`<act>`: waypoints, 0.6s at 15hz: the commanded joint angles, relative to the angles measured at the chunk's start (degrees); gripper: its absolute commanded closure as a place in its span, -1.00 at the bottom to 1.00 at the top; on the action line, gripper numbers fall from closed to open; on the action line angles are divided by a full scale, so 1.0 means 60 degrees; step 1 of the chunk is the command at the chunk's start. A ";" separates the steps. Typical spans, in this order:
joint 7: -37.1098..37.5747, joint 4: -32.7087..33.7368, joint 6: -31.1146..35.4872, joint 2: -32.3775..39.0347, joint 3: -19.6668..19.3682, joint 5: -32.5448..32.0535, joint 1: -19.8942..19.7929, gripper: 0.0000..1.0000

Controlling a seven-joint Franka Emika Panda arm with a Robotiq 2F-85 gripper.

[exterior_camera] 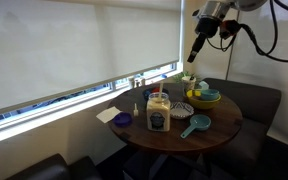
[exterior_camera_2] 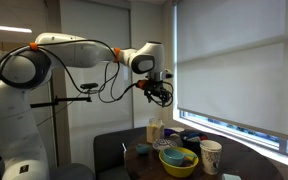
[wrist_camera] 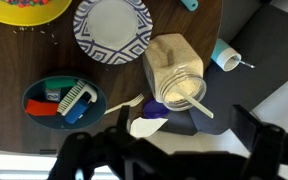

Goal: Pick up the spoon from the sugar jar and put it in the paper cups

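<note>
The sugar jar (wrist_camera: pixel 172 72) stands open on the round table, full of white granules, with a white spoon (wrist_camera: pixel 187 99) leaning in its mouth, handle toward the lower right. The jar also shows in both exterior views (exterior_camera: pixel 159 115) (exterior_camera_2: pixel 155 131). The paper cups (exterior_camera: pixel 189 82) stand at the table's window side; one pale cup (exterior_camera_2: pixel 211 156) shows by the yellow bowl. I cannot pick them out in the wrist view. My gripper (exterior_camera: pixel 196 50) (exterior_camera_2: pixel 160 93) hangs high above the table, open and empty. Its dark fingers (wrist_camera: pixel 164 150) fill the bottom of the wrist view.
A patterned bowl (wrist_camera: pixel 112 28) and a yellow bowl (exterior_camera: pixel 206 97) sit beyond the jar. A blue tray with a brush (wrist_camera: pixel 62 99), a white fork (wrist_camera: pixel 124 103), the jar's blue lid (wrist_camera: pixel 156 110), a napkin (wrist_camera: pixel 144 127) and a small white bottle (wrist_camera: pixel 225 55) surround it.
</note>
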 commanded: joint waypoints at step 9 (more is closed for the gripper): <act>0.1809 0.0908 -0.0772 0.0588 0.1531 -0.1637 -0.0837 -1.00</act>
